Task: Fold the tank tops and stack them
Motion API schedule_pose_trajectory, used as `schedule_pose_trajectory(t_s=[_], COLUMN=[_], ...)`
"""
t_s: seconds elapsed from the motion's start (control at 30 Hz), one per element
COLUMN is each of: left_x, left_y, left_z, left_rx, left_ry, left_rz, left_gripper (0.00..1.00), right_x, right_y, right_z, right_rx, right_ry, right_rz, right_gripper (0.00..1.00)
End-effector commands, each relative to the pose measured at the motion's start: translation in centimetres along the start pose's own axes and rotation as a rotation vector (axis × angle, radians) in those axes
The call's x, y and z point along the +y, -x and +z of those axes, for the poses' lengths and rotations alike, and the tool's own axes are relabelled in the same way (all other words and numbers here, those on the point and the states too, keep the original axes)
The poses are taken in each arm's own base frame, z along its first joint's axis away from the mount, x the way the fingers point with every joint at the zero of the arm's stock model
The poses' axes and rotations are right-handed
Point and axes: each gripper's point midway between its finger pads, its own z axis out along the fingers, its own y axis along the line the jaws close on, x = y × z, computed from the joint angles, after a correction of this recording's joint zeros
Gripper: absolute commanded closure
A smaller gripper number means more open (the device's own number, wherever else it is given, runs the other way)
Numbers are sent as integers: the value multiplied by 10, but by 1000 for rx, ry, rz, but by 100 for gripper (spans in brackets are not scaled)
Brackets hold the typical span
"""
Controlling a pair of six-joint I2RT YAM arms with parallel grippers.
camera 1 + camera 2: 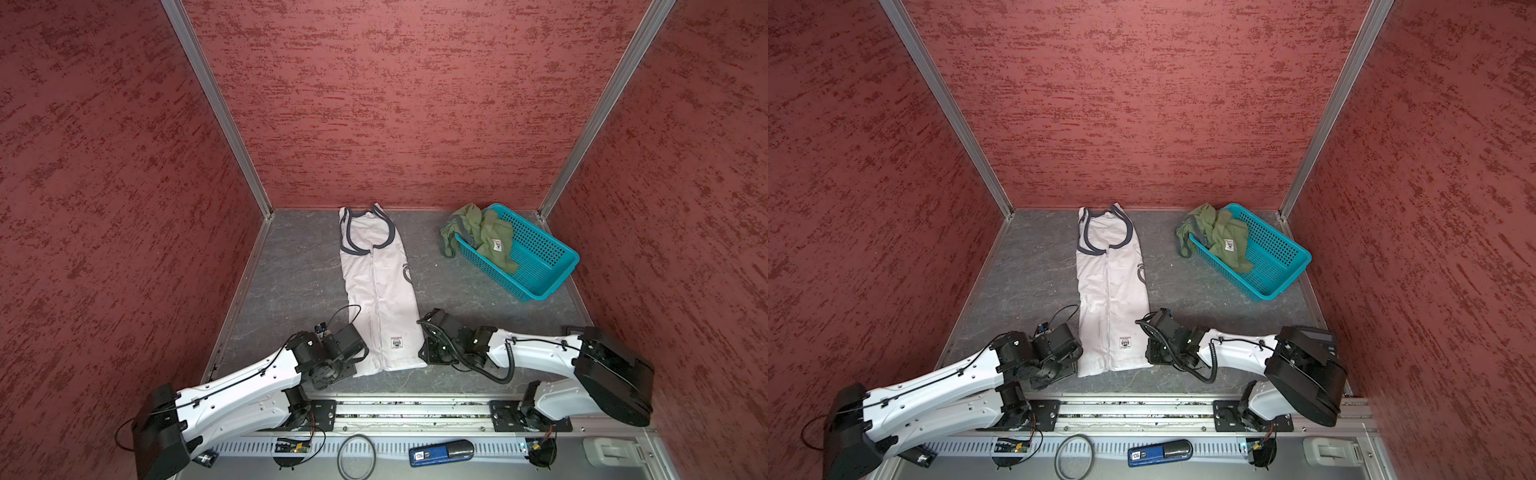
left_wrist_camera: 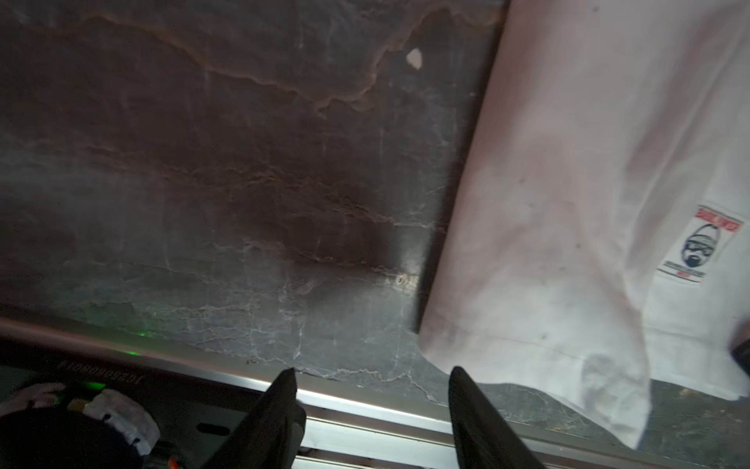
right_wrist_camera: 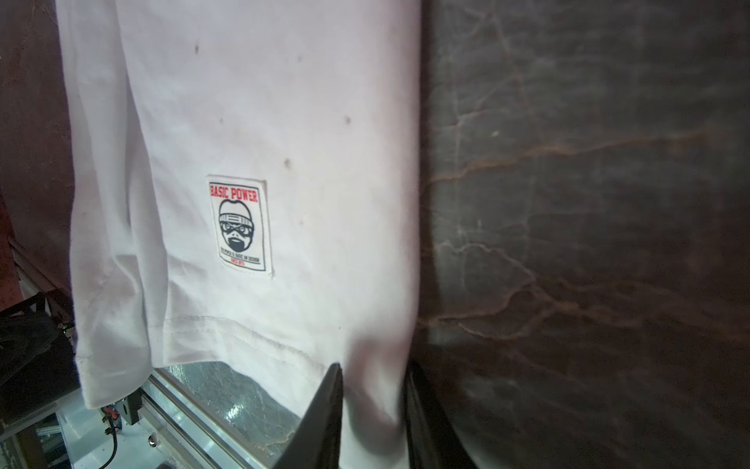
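Note:
A white tank top (image 1: 380, 291) (image 1: 1113, 291) lies flat in the middle of the table, folded lengthwise, straps toward the back wall. My right gripper (image 3: 373, 365) is part open around the near right corner of its hem (image 3: 377, 406), beside the small sewn label (image 3: 239, 223). My left gripper (image 2: 371, 371) stands open at the near left hem corner (image 2: 588, 385), with only table and rail between its fingers. An olive green tank top (image 1: 490, 235) (image 1: 1225, 237) hangs crumpled over the left rim of the teal basket (image 1: 573, 259) (image 1: 1306, 257).
The basket stands at the back right of the grey table (image 1: 299, 270). Red walls close in three sides. A metal rail (image 1: 415, 409) runs along the front edge, with a blue device (image 1: 440, 453) and a black cable ring (image 1: 356, 455) on the near side of it.

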Motion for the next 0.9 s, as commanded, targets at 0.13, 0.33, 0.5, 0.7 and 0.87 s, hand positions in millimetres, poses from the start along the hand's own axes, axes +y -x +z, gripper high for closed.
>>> schedule_pose_trajectory(t_s=[0.13,0.33,0.5,0.7,0.87], left_x=[-30,-37,-47,-45,-28], left_y=[-15,-18,-18,-15,-2], left_z=[19,35,44,45,14], left_rx=[92,112,118,100,-1], left_ry=[-108,-90,-100,-71,52], left_rz=[16,29,38,44,69], left_gripper=[45,49,56,78,95], right_x=[-22,-23,-22,-19,-19], right_y=[-16,-17,-17,-16,-15], right_z=[5,7,9,9,-2], right_rx=[40,40,43,40,30], right_ry=[-81,-82,-81,-72,-90], right_rz=[17,15,15,9,-4], right_gripper=[71,71,72,77,89])
